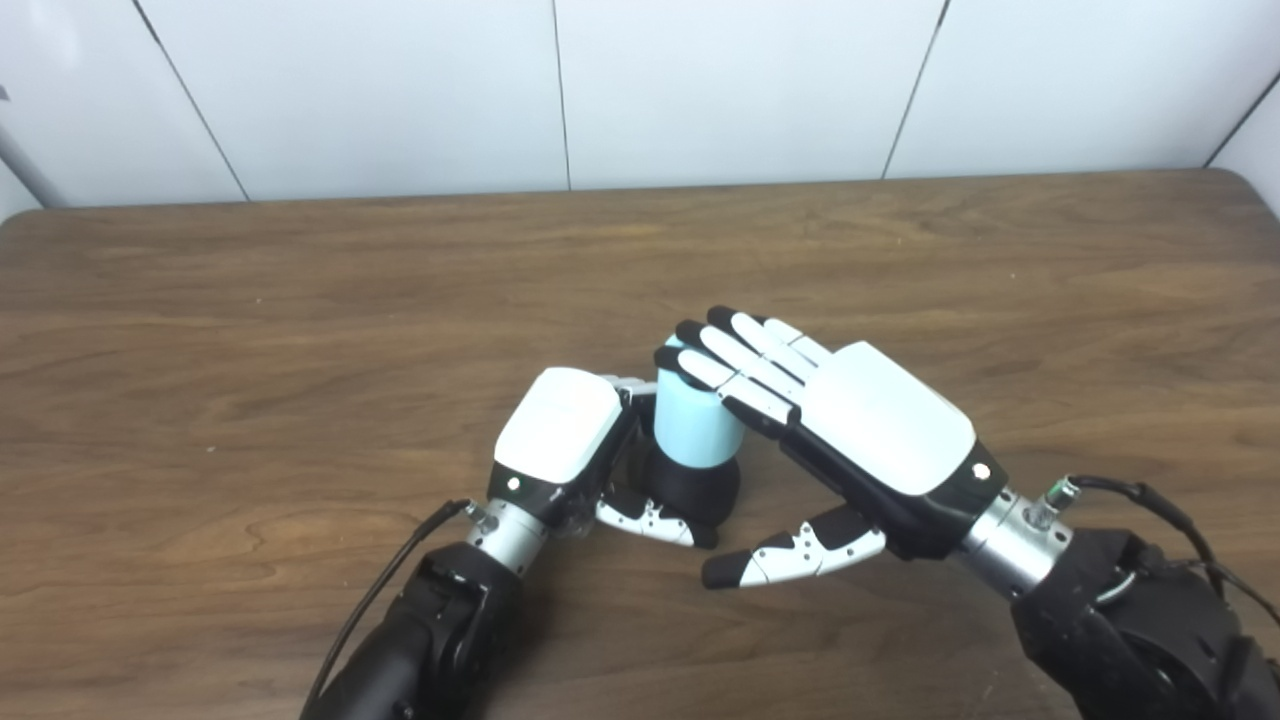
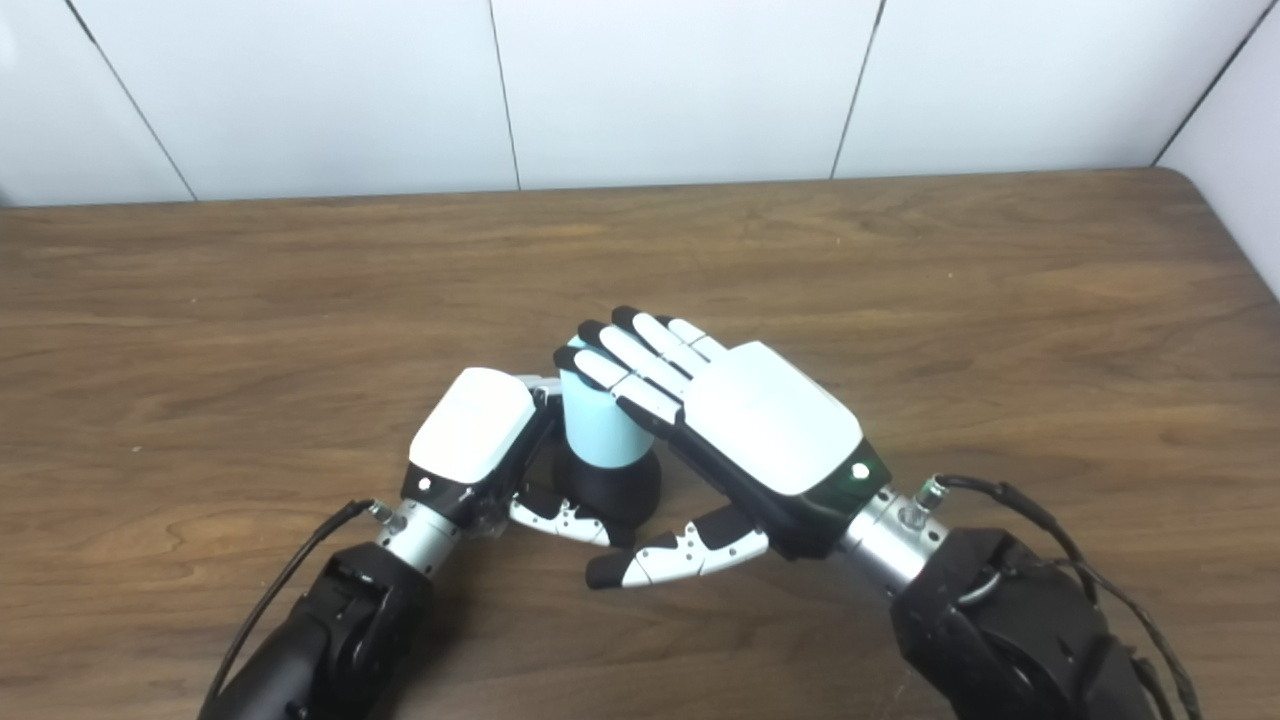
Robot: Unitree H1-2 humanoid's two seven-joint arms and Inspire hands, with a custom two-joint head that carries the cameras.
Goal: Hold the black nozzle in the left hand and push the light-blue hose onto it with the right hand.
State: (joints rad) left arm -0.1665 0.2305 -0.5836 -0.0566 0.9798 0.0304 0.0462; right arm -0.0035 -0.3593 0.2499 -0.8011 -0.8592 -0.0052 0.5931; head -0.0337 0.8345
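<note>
Left robot hand [image 1: 560, 435] wraps black nozzle [image 1: 695, 490] at worktop [image 1: 300, 300] centre; right robot hand [image 1: 850, 420], at its 3 o'clock, lies flat-fingered and holding nothing atop light-blue hose [image 1: 690, 425]. Best press straight down, keeping hose upright.

Bare worktop [image 1: 300, 300] left of, right of and beyond the hose [image 1: 692, 425]. Blocked close left of hose by left hand [image 1: 560, 440], over its top and right by right hand [image 1: 860, 430]. Nearer side crowded by both thumbs beside nozzle [image 1: 700, 490].
</note>
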